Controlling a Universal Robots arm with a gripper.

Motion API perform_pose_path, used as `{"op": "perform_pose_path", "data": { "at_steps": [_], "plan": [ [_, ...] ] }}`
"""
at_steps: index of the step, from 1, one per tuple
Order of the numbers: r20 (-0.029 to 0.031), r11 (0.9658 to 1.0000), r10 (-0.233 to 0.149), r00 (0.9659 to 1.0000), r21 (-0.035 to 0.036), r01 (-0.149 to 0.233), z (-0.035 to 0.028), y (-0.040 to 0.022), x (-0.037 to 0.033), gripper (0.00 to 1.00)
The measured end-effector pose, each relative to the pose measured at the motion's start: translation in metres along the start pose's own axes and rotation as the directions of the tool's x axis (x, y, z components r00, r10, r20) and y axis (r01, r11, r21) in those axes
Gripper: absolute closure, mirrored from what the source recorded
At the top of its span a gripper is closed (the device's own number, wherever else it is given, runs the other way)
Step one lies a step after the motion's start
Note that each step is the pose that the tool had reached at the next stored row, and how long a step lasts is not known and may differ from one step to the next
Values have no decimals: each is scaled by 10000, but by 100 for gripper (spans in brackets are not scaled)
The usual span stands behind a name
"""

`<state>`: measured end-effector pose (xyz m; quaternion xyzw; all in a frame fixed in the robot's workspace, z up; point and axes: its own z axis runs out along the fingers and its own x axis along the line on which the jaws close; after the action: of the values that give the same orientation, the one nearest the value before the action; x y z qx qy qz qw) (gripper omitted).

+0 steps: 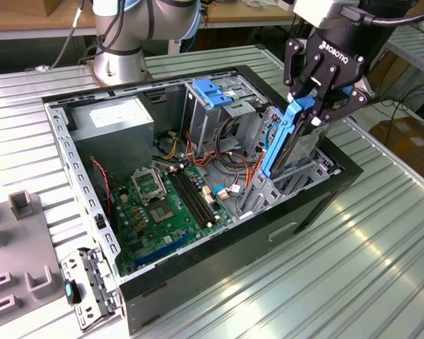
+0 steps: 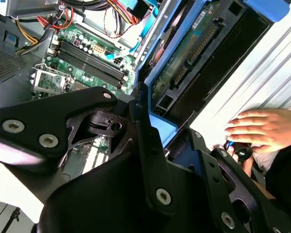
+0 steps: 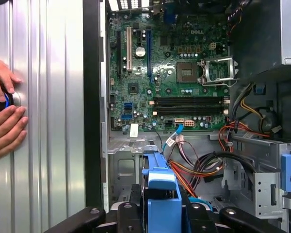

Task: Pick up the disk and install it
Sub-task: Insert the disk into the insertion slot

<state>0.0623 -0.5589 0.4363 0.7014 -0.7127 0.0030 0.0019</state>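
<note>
One ribbed metal table — clamped disk

The gripper points downward, its fingers seemingly clamped on the upright disk.

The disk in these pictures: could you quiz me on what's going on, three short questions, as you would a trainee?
1. True or false: the pincer is shut on the disk.
2. How is the disk placed?
A. lying flat on the table
B. on edge, over the open case
C. lying flat on the grey power-supply box
3. Fill in: the circuit board on the floor of the case is ___ in colour.

Key: 1 true; 2 B; 3 green.
</note>
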Motion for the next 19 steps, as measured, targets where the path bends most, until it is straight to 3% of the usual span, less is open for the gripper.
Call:
{"op": "perform_pose_path", "data": {
  "at_steps": [7, 8, 10, 14, 17, 19],
  "plan": [
    [-2, 10000, 1, 10000, -1, -1, -1, 0, 0, 62],
    [-2, 10000, 1, 10000, -1, -1, -1, 0, 0, 56],
    [0, 10000, 1, 10000, 1, -1, 5, -1, 0, 56],
    [0, 10000, -1, 10000, 12, 1, 80, -2, 0, 56],
    [1, 10000, -1, 10000, 12, 1, 151, -6, -1, 64],
    [-1, 10000, -2, 10000, 12, 2, 192, -11, -2, 76]
  ]
}}
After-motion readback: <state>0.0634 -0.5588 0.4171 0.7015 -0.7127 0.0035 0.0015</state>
